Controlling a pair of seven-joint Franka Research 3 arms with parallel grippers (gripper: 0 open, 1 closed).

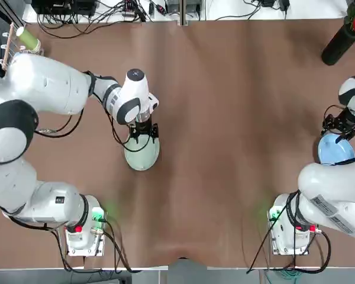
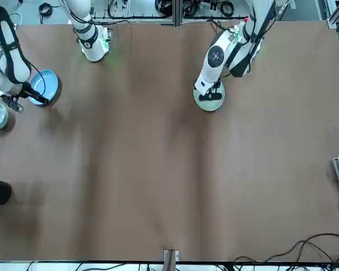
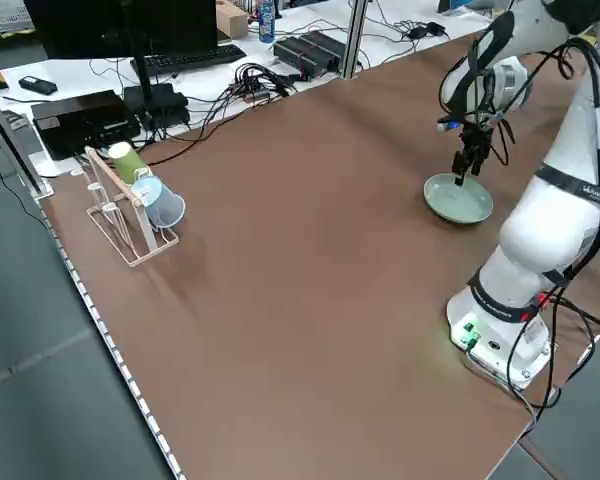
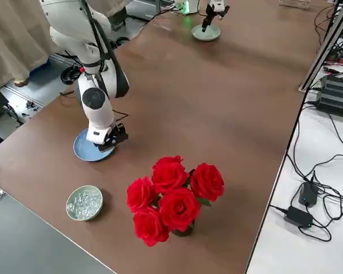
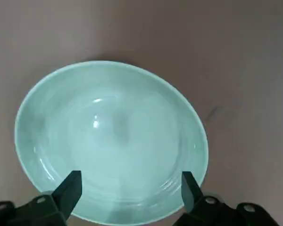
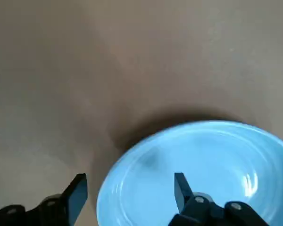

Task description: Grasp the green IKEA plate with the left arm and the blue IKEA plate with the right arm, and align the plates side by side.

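On the desk [image 1: 225, 148], the green plate [image 1: 142, 154] lies left of centre and the blue plate [image 1: 334, 148] near the right edge. Each hand, left hand [image 5: 127, 183] and right hand [image 6: 129, 188], hovers fingers apart; it should straddle a rim squarely before closing.

In the top view the left gripper [image 1: 143, 131] covers the far rim of the green IKEA plate [image 1: 142, 155], while the blue IKEA plate [image 1: 334, 149] is partly hidden under the right arm [image 1: 334, 192] (itself cut off at the picture's edge). Contact seems undecidable.
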